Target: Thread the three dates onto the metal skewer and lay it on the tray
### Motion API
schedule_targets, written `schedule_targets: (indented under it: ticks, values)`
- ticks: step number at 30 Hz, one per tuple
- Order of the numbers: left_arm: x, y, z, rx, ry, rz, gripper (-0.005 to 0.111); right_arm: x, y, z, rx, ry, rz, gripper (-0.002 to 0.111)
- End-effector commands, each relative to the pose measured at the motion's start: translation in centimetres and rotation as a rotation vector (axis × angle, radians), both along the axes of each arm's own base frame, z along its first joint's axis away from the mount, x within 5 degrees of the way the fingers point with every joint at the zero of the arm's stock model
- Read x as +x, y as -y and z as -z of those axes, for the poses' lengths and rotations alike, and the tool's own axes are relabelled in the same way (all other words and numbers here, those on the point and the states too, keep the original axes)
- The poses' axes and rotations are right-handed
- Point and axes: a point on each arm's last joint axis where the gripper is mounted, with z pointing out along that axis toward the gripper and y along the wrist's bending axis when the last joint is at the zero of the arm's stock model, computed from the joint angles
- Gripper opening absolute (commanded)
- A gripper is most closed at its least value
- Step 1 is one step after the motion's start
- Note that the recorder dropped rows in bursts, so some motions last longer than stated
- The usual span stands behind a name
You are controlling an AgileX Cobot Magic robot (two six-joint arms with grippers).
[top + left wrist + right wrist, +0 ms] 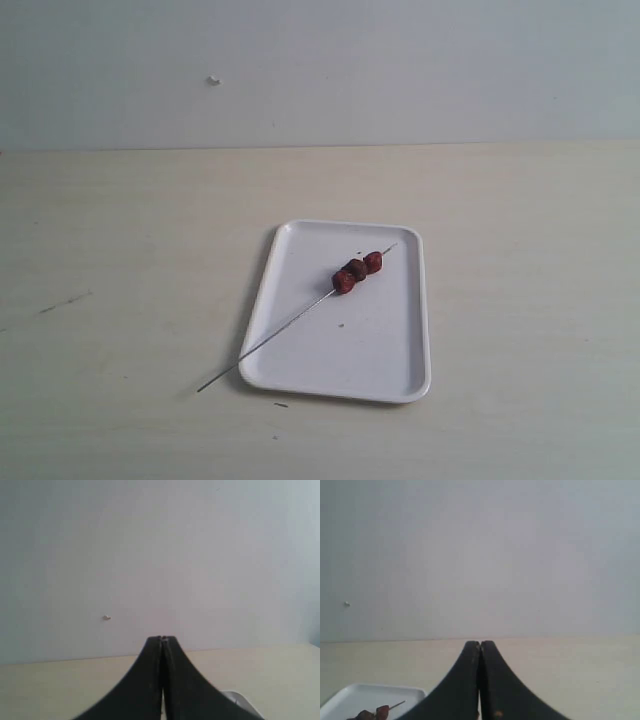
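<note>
The left gripper [161, 639] has its 2 black jaws pressed together, with nothing between them. The right gripper [480, 643] is the same: jaws tight together and holding nothing. Both point out over the pale table [120, 250] toward the plain wall. Neither arm shows in the exterior view, so both are well apart from the food.

Out past the jaws is the tray [370, 350], flat on the table. The metal skewer [290, 328] lies across it, and its long line runs from 8 o'clock to 2 o'clock in the exterior view. The 3 dates [357, 268] are on it, touching each other in a row, up near the 2 o'clock end. The 8 o'clock end pokes out over the rim and reaches the table.

The right wrist view catches the tray and the dates at its edge. The left wrist view shows only a small white bit that may be the tray's corner. So I think the right arm is the nearer one, with the tray off to its left.

To me the job looks done, with no more picking up needed.
</note>
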Motion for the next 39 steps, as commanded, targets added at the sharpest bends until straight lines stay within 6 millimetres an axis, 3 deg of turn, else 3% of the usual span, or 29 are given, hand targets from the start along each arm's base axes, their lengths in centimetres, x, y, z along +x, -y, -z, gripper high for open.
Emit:
schedule_targets:
  ticks: [1,16,23,39]
  values:
    - [0.0,0.0,0.2,-0.001,-0.004,0.003,0.0,0.0,-0.1,0.5,-0.08,-0.032,-0.012,0.0]
    - [0.0,0.0,0.2,-0.001,-0.004,0.003,0.0,-1.3,0.4,1.7,-0.004,-0.125,0.065,0.0]
    - [0.0,0.0,0.2,-0.001,-0.004,0.003,0.0,-1.0,0.4,4.2,-0.001,-0.195,0.064,0.0]
    - [0.0,0.0,0.2,-0.001,-0.004,0.003,0.0,-1.1,0.4,4.6,0.025,-0.235,0.063,0.0]
